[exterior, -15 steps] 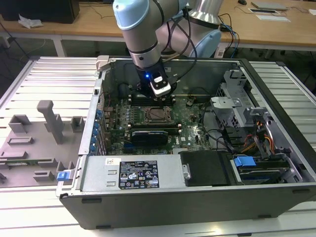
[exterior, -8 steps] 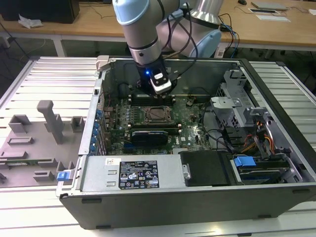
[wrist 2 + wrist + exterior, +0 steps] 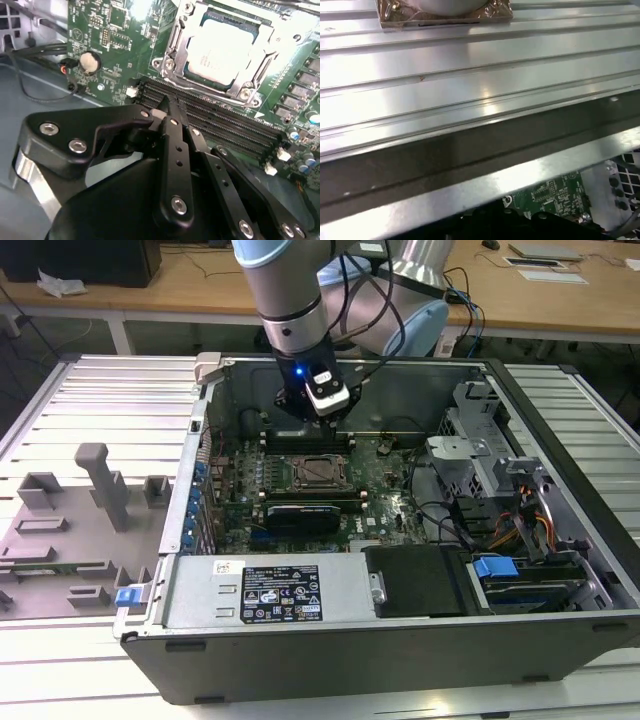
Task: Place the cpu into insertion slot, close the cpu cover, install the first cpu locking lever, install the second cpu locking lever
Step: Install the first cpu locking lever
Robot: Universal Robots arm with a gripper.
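The cpu sits in the insertion slot inside the case.

At the exterior view's left, a grey fixture is sitting beside the open computer case.

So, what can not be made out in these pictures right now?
Locking levers: in the second wrist view glare whitens the cpu and the cpu cover framing it, so their state is unclear.
Insertion slot: too small in the exterior view to read detail.
Motherboard: mostly behind the case wall in the first wrist view.
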